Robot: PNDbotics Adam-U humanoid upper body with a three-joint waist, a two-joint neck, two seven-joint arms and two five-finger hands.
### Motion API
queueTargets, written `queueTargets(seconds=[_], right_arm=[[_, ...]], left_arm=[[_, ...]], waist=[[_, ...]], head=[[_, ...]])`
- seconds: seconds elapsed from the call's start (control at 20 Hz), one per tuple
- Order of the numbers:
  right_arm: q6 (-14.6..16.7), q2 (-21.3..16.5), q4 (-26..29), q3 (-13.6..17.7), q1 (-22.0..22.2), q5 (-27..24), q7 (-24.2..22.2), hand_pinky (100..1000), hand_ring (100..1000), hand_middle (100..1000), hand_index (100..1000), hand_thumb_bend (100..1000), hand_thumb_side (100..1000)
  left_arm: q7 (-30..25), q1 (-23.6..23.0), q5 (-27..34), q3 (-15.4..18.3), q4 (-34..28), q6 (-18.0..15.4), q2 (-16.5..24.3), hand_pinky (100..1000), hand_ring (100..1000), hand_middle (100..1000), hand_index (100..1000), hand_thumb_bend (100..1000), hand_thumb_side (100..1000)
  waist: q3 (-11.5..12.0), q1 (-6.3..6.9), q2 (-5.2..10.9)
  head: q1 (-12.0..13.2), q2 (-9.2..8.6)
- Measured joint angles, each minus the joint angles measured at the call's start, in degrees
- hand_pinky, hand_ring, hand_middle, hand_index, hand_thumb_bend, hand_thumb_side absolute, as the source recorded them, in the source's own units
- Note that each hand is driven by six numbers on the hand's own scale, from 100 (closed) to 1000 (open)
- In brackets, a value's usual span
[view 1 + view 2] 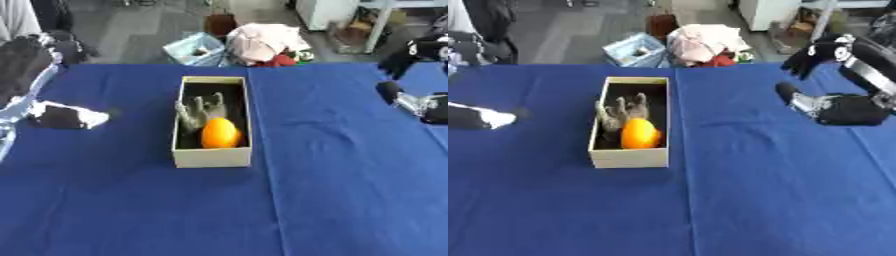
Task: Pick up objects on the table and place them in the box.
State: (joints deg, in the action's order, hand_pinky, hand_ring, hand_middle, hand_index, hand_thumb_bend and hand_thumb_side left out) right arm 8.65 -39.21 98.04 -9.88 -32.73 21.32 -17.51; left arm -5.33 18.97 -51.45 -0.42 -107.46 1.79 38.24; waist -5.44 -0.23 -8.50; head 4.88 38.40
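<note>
A cream cardboard box (212, 159) stands open in the middle of the blue table. Inside it lie an orange (220, 133) at the near end and a grey, spiky-looking thing (199, 110) behind it. My left hand (63, 117) hovers high over the cloth at the left edge, well away from the box, with nothing under it that I can see. At the right, my right hand (837, 110) hangs above the table with a finger stretched toward the box, open and holding nothing.
The blue cloth (332, 200) covers the whole table and has a seam running front to back. Beyond the far edge sit a light blue basket (194, 49), a heap of pink and red cloth (267, 42) and white furniture legs (378, 30).
</note>
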Motion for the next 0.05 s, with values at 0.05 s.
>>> queueTargets(seconds=[0.05], right_arm=[[0.0, 0.0, 0.0, 0.0, 0.0, 0.0, 0.0, 713, 580, 568, 721, 259, 687]], left_arm=[[0.5, -0.3, 0.0, 0.1, 0.0, 0.2, 0.0, 505, 434, 479, 673, 100, 100]], waist=[[0.0, -0.08, 0.0]], head=[[0.0, -0.14]])
